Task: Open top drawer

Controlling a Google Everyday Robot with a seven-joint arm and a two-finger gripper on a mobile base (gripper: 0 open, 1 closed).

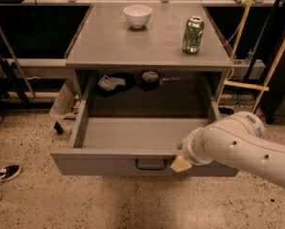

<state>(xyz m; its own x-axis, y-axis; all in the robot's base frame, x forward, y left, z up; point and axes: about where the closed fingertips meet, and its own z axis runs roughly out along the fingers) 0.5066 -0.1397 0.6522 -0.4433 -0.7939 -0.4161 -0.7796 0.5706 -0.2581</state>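
Step in hand: end of the pull. The top drawer (108, 162) stands drawn well out from under the desk (147, 46), its grey tray open to view, with a few things at the back. The gripper (180, 163) sits at the drawer's front lip, touching or nearly touching the panel. Whether it is spread wide or closed narrow cannot be told, since the white forearm hides most of it. The black loop handle (150, 164) lies just left of the gripper, with nothing gripping it.

Judgement: the task looks essentially done. The next move calls for drawing the drawer a little further out, then opening the gripper.

Beyond the gripper, on the desk: a white bowl (137, 15) and a green can (193, 34) (its print is not readable). No other writing can be made out.
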